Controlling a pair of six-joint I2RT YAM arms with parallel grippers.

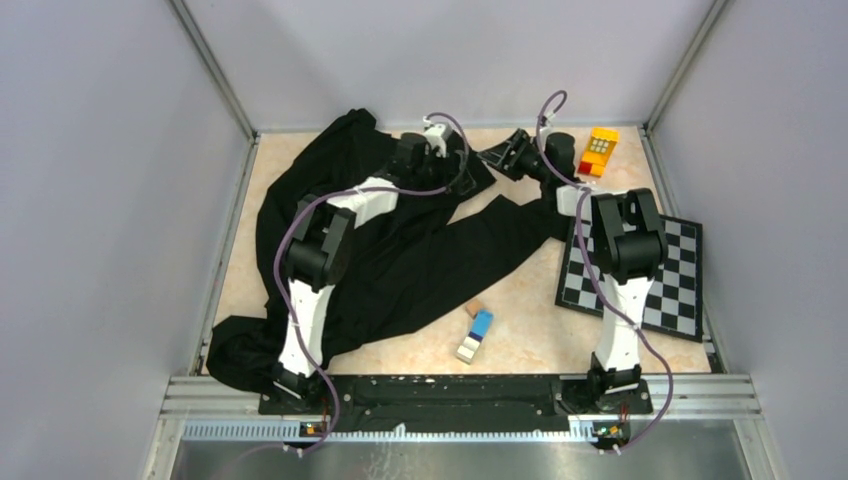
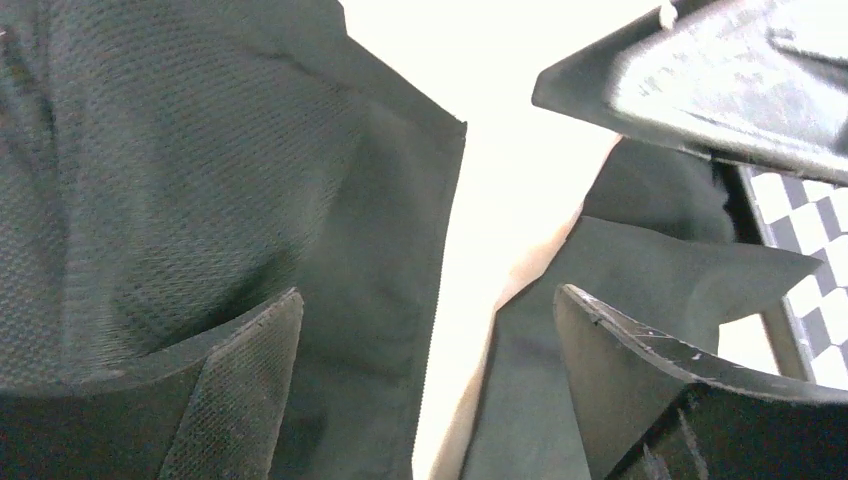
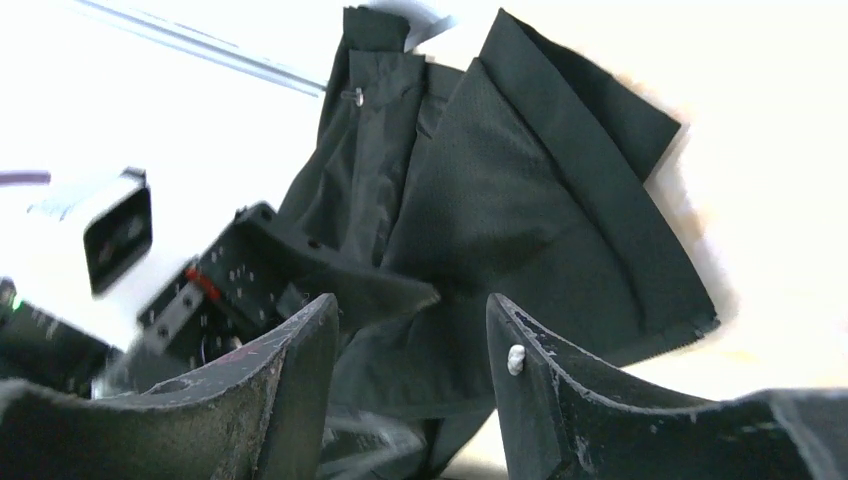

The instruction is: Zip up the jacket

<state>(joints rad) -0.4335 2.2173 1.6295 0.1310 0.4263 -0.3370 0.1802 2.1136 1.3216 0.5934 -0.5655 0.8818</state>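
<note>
The black jacket lies rumpled across the left and middle of the table, one sleeve reaching the near left corner. My left gripper is over its far right part. In the left wrist view the gripper is open and holds nothing. Below it lie two jacket edges with a strip of bare table between them. My right gripper faces it from the right. It is open and empty, with jacket fabric beyond its fingertips.
A black-and-white chequered board lies at the right under the right arm. A yellow and red toy stands at the far right. A small blue and white block lies near the front middle. Grey walls enclose the table.
</note>
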